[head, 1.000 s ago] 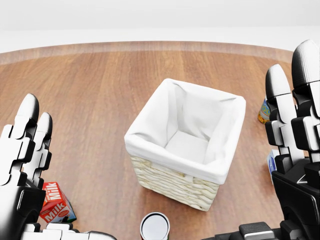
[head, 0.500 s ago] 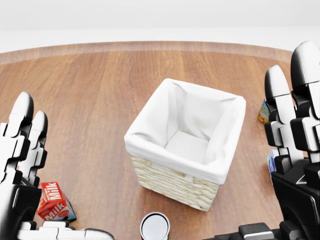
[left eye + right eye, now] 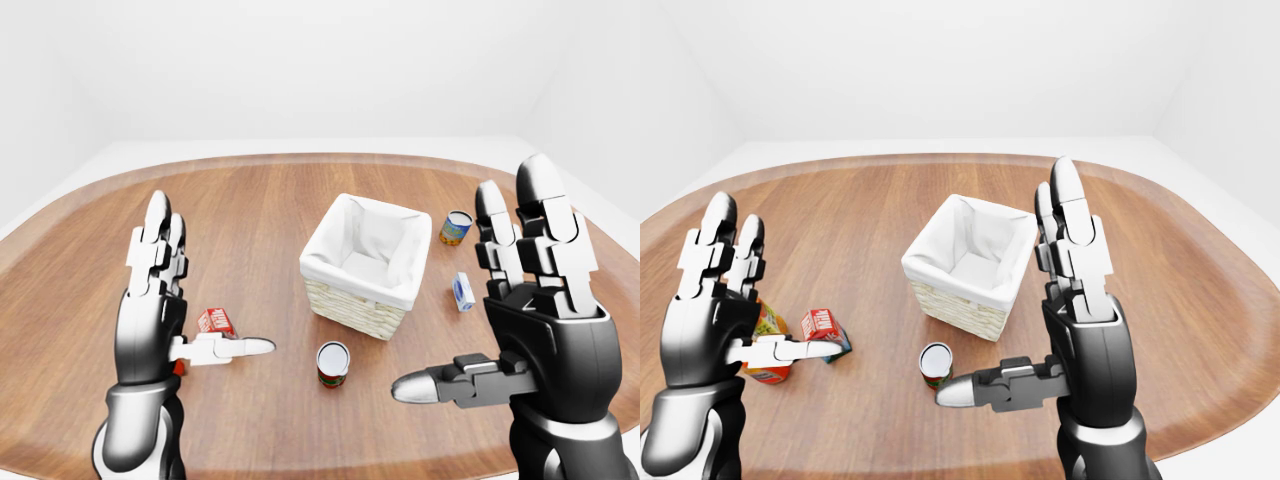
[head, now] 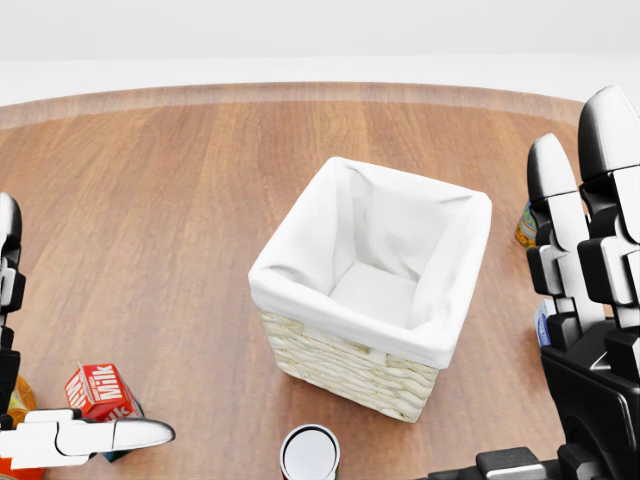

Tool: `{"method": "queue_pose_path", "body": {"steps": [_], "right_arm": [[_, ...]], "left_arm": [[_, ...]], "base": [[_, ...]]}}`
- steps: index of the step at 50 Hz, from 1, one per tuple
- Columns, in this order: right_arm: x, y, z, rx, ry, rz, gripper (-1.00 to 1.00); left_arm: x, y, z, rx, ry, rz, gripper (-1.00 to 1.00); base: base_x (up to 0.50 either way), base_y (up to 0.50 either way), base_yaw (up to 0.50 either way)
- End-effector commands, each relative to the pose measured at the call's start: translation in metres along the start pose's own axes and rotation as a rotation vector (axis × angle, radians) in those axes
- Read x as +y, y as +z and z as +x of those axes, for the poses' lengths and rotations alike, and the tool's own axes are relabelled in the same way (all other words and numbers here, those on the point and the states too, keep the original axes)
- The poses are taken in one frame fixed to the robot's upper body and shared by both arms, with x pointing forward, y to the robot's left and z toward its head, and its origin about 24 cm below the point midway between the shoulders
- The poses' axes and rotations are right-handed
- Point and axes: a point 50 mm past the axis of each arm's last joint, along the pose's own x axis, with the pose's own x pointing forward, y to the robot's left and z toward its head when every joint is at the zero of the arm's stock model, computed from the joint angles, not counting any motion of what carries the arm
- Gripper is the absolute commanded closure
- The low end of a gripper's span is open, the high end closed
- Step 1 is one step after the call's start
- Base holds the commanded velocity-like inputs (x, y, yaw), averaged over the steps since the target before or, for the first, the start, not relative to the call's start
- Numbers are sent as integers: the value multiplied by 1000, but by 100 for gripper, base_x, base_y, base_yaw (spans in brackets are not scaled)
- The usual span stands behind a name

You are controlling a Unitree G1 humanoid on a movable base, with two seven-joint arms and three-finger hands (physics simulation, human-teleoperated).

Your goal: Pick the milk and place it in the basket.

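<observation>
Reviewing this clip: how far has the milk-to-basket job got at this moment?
Nothing is done yet: the basket holds only its white liner. The milk stands on the table, not gripped. In hand: the left hand is open beside the carton, thumb stretched below it in the right-eye view. The right hand is open and holds nothing. Grasp, lift and placing remain.

text: "Milk" | on: red milk carton [image 4: 98,389] | other labels: unreadable
</observation>
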Motion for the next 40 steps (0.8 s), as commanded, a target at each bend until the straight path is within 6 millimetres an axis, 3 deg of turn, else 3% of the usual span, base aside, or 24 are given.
{"method": "queue_pose_path", "body": {"steps": [1, 17, 40], "right_arm": [[0, 0, 0, -2, 0, 1, -100], [0, 0, 0, -1, -2, 1, -100], [-1, 0, 0, -2, -6, 2, -100]], "left_arm": [[9, -12, 6, 32, 31, 7, -100], [8, -47, 13, 155, 44, -19, -100], [9, -57, 11, 173, 55, -3, -100]], "base": [[0, 0, 0], [0, 0, 0], [0, 0, 0]]}}
